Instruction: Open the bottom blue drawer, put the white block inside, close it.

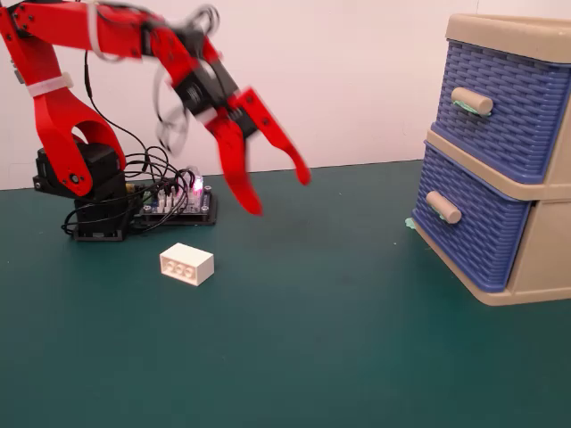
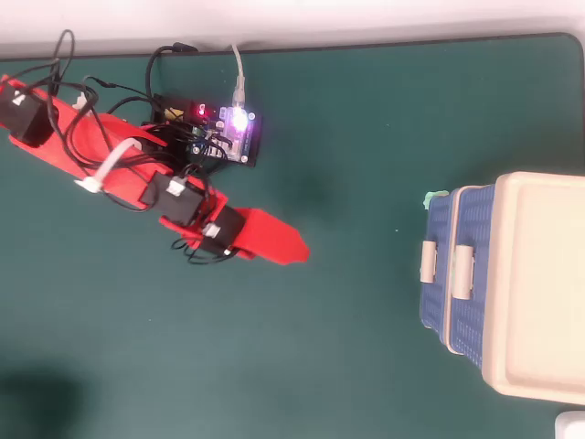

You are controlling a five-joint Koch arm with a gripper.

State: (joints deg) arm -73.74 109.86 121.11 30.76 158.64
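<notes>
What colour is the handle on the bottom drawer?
Beige, on the blue woven-pattern bottom drawer; its handle shows best in the fixed view.

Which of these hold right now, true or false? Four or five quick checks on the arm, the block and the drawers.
1. Both blue drawers are shut. True: the bottom drawer and the upper drawer sit flush in the beige frame.
2. The gripper is clamped on the white block. False: its jaws are spread in the air, and the block lies on the green mat.
3. The block is visible in the overhead view. False: the arm covers it there.
4. A lit circuit board sits beside the arm's base. True.
5. The gripper touches the bottom drawer's handle. False: it is well short of the drawers.
</notes>
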